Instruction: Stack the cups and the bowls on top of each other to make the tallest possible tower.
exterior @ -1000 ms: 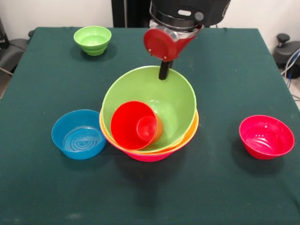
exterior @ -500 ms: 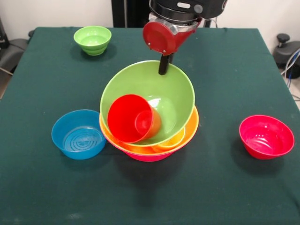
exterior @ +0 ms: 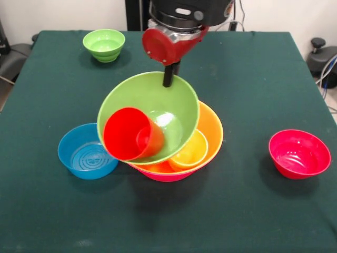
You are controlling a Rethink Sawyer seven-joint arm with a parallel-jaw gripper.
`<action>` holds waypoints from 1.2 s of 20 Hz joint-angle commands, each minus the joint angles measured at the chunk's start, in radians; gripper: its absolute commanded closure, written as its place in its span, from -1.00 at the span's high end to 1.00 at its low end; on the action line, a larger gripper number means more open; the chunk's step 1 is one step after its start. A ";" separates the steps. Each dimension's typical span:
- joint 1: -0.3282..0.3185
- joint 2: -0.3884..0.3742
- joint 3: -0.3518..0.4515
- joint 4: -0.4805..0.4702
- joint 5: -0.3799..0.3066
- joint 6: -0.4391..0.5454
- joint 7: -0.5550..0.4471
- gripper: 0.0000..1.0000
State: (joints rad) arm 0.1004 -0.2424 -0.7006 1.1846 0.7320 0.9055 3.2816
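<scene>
Green cloth covers the table (exterior: 253,211). At its middle the gripper (exterior: 168,79) clasps the far rim of the medium-large green bowl (exterior: 152,105), tilted up with a red cup (exterior: 129,134) lying inside. Beneath sits the orange bowl (exterior: 213,132), nested in the pink bowl (exterior: 168,175) and holding a yellow cup (exterior: 190,152).

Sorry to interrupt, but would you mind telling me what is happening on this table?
The robot's gripper holds the far rim of the big green bowl, which sits tilted over the orange bowl, itself nested in a pink one. A red cup lies on its side inside the green bowl, and a yellow cup shows beneath. Small blue, red and green bowls stand apart.
</scene>
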 commanded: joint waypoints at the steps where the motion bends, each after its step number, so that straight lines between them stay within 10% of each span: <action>1: -0.041 -0.014 0.206 0.101 -0.078 -0.126 -0.148 -1.00; 24: 0.034 -0.017 0.161 0.030 -0.102 -0.002 0.054 -1.00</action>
State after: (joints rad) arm 0.1040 -0.2682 -0.6535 1.2606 0.6839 0.8361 3.2816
